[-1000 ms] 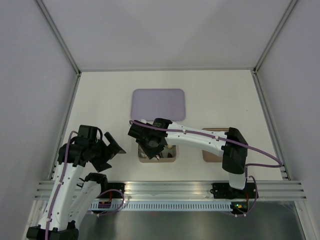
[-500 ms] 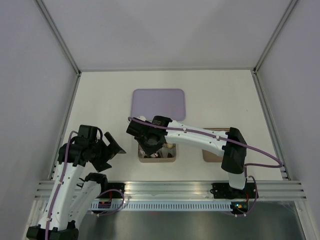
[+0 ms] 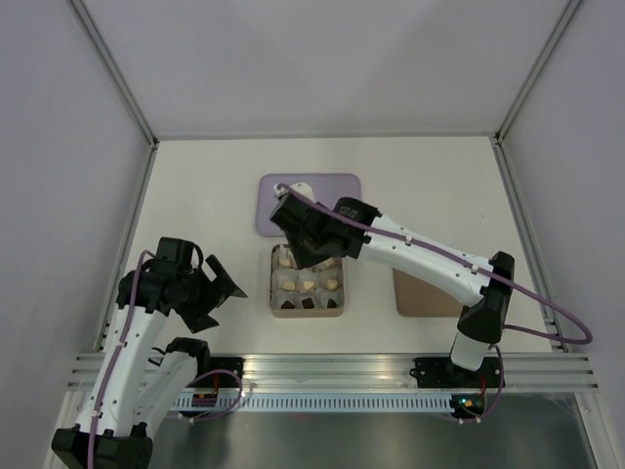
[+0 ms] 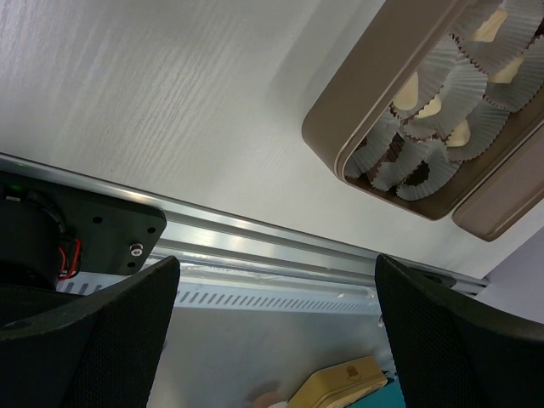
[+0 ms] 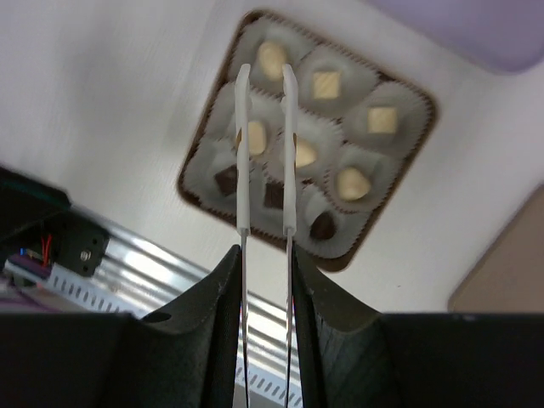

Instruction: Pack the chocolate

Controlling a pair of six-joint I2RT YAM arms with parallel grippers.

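Note:
A brown box (image 3: pixel 273 293) holds nine white paper cups, each with a chocolate: six pale cream pieces (image 3: pixel 308 285) and three dark brown ones (image 3: pixel 309 303) in the near row. In the right wrist view the cream pieces (image 5: pixel 327 83) and dark pieces (image 5: pixel 322 226) lie in the box (image 5: pixel 360 257) below. My right gripper (image 3: pixel 293 210) (image 5: pixel 266 255) is shut on metal tongs (image 5: pixel 243 153), raised over the box's far edge. The tongs' white tips stand slightly apart with nothing between them. My left gripper (image 3: pixel 220 288) (image 4: pixel 276 331) is open and empty, left of the box (image 4: pixel 340 127).
A lilac tray (image 3: pixel 332 200) lies just behind the box and shows in the right wrist view (image 5: pixel 476 25). The brown lid (image 3: pixel 425 293) lies right of the box and shows in the left wrist view (image 4: pixel 501 208). An aluminium rail (image 3: pixel 332 369) runs along the table's near edge.
My right gripper with the tongs has risen and swung back from over the box toward the lilac tray, uncovering the filled cups. The left arm has barely moved.

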